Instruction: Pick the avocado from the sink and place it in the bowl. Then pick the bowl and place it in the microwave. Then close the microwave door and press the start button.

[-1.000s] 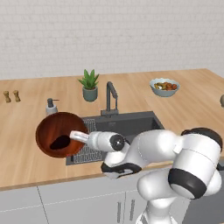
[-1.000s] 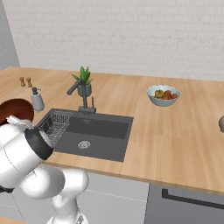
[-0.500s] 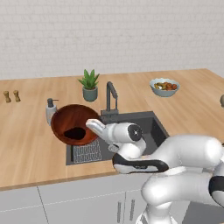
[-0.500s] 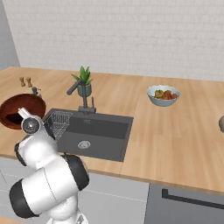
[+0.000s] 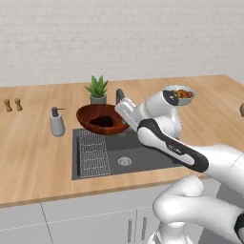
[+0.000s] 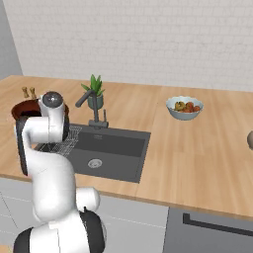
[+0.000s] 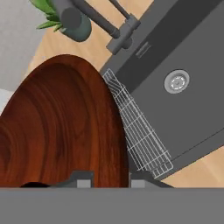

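My gripper (image 5: 125,113) is shut on the right rim of the reddish-brown wooden bowl (image 5: 101,119), holding it tilted in the air over the back left of the sink (image 5: 125,153). A nearly black avocado (image 5: 102,122) lies inside the bowl. In the hand view the bowl (image 7: 61,131) spreads across the left, with the gripper (image 7: 109,181) clamped on its edge at the bottom. The bowl (image 6: 23,109) peeks out behind the arm in the right base view. The microwave and its door are out of view.
Below the bowl is the wire rack (image 5: 93,153), and beside the bowl is the faucet (image 5: 119,95). A soap dispenser (image 5: 57,122), a potted plant (image 5: 97,89), two small shakers (image 5: 13,105) and a pale bowl of food (image 5: 180,94) stand on the wooden counter (image 5: 33,157).
The arm has swung round and carried the bowl from the counter's front left up and to the right, over the sink's back left corner. The avocado has stayed in the bowl.
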